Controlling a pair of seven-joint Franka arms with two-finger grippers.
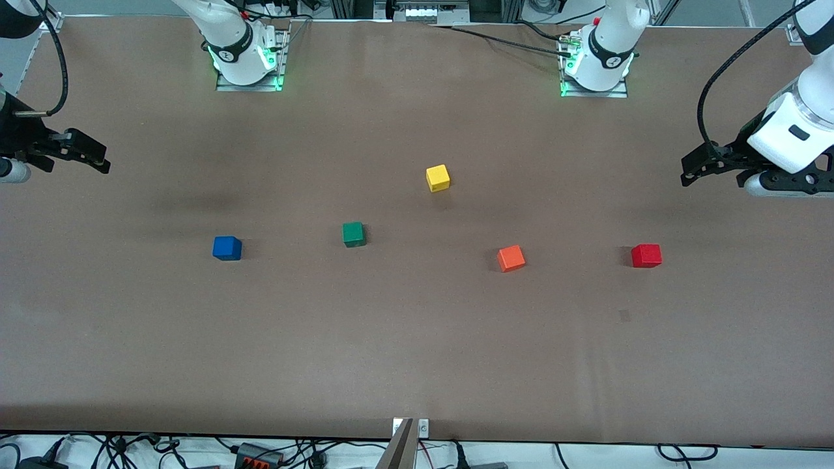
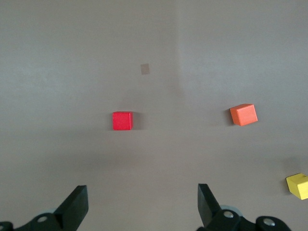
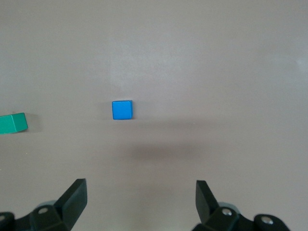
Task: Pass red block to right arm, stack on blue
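The red block (image 1: 646, 255) (image 2: 122, 120) rests on the table toward the left arm's end. My left gripper (image 1: 692, 169) (image 2: 142, 202) hovers open above the table at that end, with the block lying off ahead of its fingers and nothing between them. The blue block (image 1: 227, 248) (image 3: 122, 109) lies toward the right arm's end. There my right gripper (image 1: 96, 158) (image 3: 141, 199) also hangs open and empty, well clear of the blue block.
Between the red and blue blocks stand an orange block (image 1: 511, 258) (image 2: 243, 114), a green block (image 1: 353, 234) (image 3: 12, 123) and a yellow block (image 1: 438, 178) (image 2: 298, 186), the yellow one farthest from the front camera. All sit apart on the brown table (image 1: 417, 352).
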